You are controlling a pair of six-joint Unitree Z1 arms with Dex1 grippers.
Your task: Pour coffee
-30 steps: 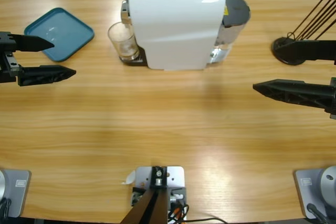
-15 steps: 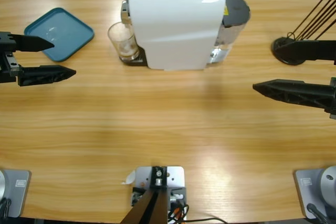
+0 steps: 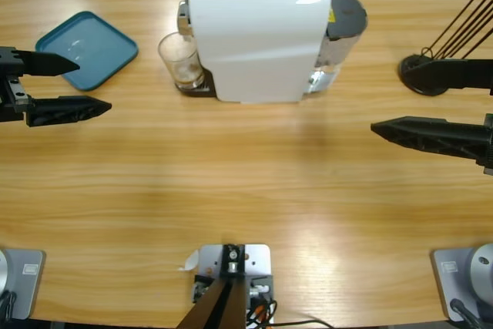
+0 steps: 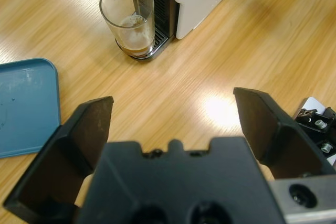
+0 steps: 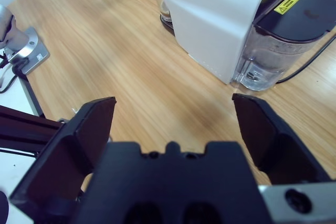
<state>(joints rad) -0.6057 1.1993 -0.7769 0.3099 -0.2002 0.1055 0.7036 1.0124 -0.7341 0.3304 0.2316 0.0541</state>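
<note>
A long wooden counter (image 3: 246,182) carries a white coffee machine (image 3: 258,36) near its far middle. A clear glass tumbler (image 3: 180,59) stands on the machine's drip tray, right under the spout. The coffee (image 4: 137,50) is a shallow brown layer with pale foam at the bottom of this tumbler, and a thin stream runs down into it from the spout.

The left end effector (image 3: 65,82) hovers at the left edge of the counter with its two black jaws spread wide, grasping nothing. The tumbler and its coffee lie well apart from it, ahead of the jaws and off toward the machine. A teal tray (image 3: 86,48) lies on the counter just beside this end effector, between it and the far edge.

The right end effector (image 3: 400,98) hovers at the right edge, jaws also spread wide and empty. The coffee sits well away from it, on the far side of the machine's white body. A dark-lidded water tank (image 5: 286,30) is fixed to the machine's right side. A black stand holding thin dark sticks (image 3: 420,71) sits close by this end effector.
</note>
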